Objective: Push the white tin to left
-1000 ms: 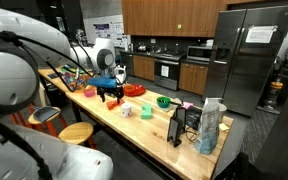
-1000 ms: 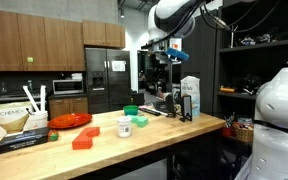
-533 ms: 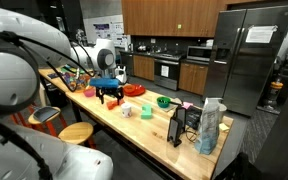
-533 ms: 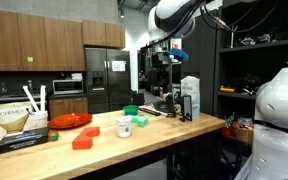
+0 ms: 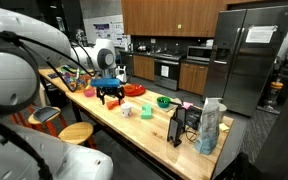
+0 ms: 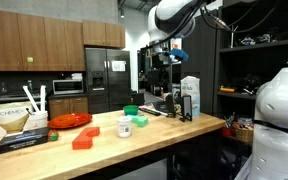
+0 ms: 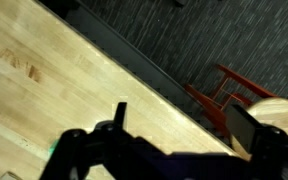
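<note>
The white tin [image 5: 126, 110] is a small squat cylinder standing on the wooden table [image 5: 134, 125], in front of the green bowl. It also shows in an exterior view [image 6: 124, 123], next to a light green block. My gripper [image 5: 109, 92] hangs above the table near its edge, well apart from the tin, and also shows high up in an exterior view [image 6: 164, 60]. In the wrist view the gripper [image 7: 184, 125] is open and empty, its dark fingers [image 7: 121, 112] wide apart over bare wood near the table edge. The tin is out of the wrist view.
A red bowl [image 5: 132, 90], a green bowl [image 5: 164, 101] and a light green block stand near the tin. A black stand [image 5: 177, 127] and a pale bag [image 5: 212, 125] occupy the near end. A red stool [image 7: 229, 90] stands beside the table edge.
</note>
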Robot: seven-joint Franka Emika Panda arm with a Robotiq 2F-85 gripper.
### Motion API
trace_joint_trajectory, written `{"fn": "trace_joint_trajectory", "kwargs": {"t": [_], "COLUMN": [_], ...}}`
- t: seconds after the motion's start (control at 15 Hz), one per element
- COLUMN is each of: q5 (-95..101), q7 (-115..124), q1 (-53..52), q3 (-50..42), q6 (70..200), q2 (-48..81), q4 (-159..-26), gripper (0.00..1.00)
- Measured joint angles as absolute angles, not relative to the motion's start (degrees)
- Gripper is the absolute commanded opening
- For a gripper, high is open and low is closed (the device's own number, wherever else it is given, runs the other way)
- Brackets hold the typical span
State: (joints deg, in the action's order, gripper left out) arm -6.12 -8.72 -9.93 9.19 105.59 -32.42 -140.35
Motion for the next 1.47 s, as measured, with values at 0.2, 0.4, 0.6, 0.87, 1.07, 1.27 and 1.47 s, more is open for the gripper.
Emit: {"fn": "trace_joint_trajectory", "kwargs": {"t": [0.2, 0.4, 0.6, 0.87, 1.07, 1.27, 1.47], "q5": [-5.9, -7.0, -7.0, -6.9, -6.8, -6.9, -7.0], "q7": [-8.6, -8.7, -8.7, -8.1, -7.4, -7.2, -7.3], "q1": [-9.9, -10.4, -10.9, -10.9, -11.1, -11.4, -11.7], "q3": [9.2, 8.9, 8.5, 9.1, 9.9, 10.1, 10.1], "q6": [105.2, 103.8, 103.3, 103.9, 103.7, 102.8, 101.4], "q2": [-32.4, -32.5, -32.5, -32.4, -32.4, -32.4, -32.4], "q4": [-140.3, -139.7, -139.3, -139.7, -140.4, -140.6, -140.6], "gripper": [1.00, 1.00, 1.00, 1.00, 1.00, 1.00, 1.00]}}
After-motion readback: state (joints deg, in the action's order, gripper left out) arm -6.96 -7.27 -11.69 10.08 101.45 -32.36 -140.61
